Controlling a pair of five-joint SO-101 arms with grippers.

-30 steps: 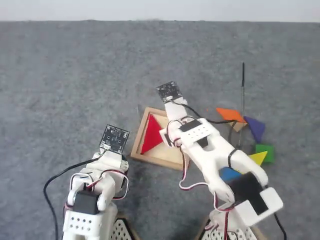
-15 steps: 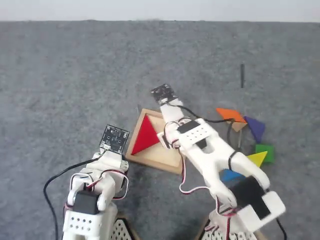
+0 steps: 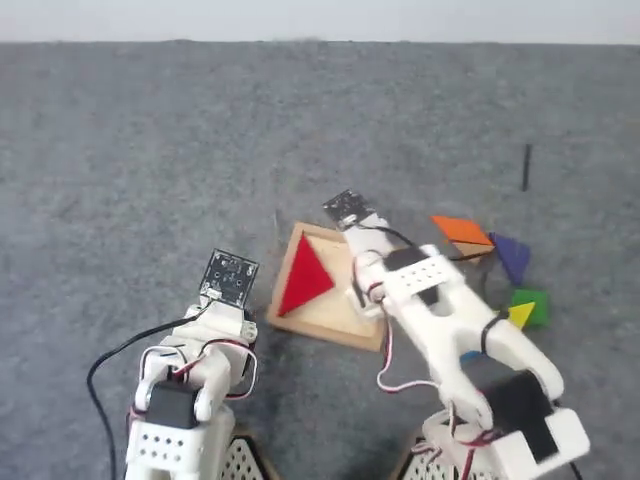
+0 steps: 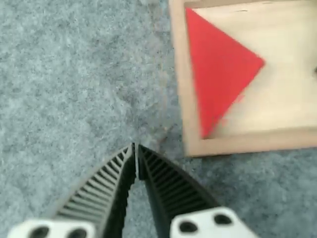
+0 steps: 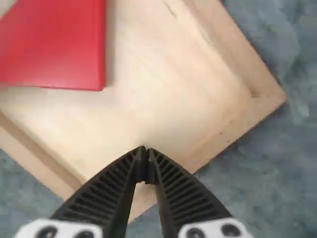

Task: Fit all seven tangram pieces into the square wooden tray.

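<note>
Right end effector [image 5: 143,152] is pressed together with nothing in it. Its tip sits low over the bare floor of the tray [image 5: 233,47], near one corner and apart from the red triangle [image 5: 54,44]. Left end effector [image 4: 134,148] is pressed together too and empty, hanging over the table [image 4: 59,74] just beside the tray's rim.

The tray sits mid-table in front of both arms, with the red triangle lying inside, long edge along one wall. That piece looks basically placed, and the step in hand is probably shifting the tray with the closed right gripper. To do it well, the arm should keep its tip down inside the tray so the tray moves along with it. It should stay closed until the tray is in place, then lift clear of the rim before swinging out.

Count: two arms, one tray, one piece in it. Loose on the table by the right arm [image 3: 450,320] are an orange piece [image 3: 462,230], a tan piece, a purple piece [image 3: 513,255], a green piece [image 3: 533,303], a yellow piece [image 3: 518,315] and a sliver of a blue piece [image 3: 463,353]. That's six loose, seven countable in total. There's also one thin dark line [image 3: 526,167] farther back.
</note>
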